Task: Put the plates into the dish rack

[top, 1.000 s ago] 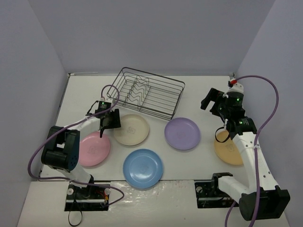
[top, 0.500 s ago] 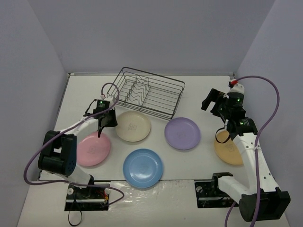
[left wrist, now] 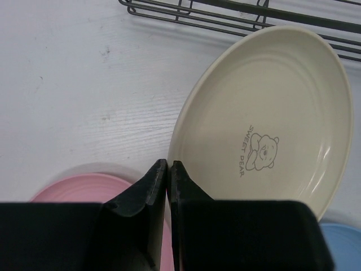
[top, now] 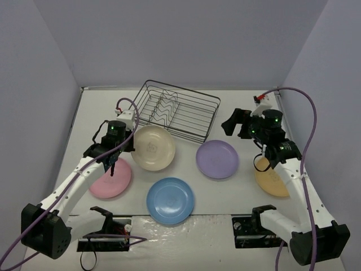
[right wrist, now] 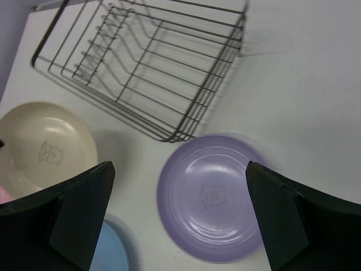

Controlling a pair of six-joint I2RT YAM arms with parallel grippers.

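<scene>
Gripping cream plate (left wrist: 282, 84), left tool (left wrist: 168, 168), "SWEET DEAR" bear print (left wrist: 262, 151)

White table (top: 225, 195), pale lilac walls (top: 180, 39)

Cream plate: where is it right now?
Top view: the cream plate is left of centre, just in front of the dish rack, with the pink plate at its front left; the left gripper is closed on its rim.
</scene>
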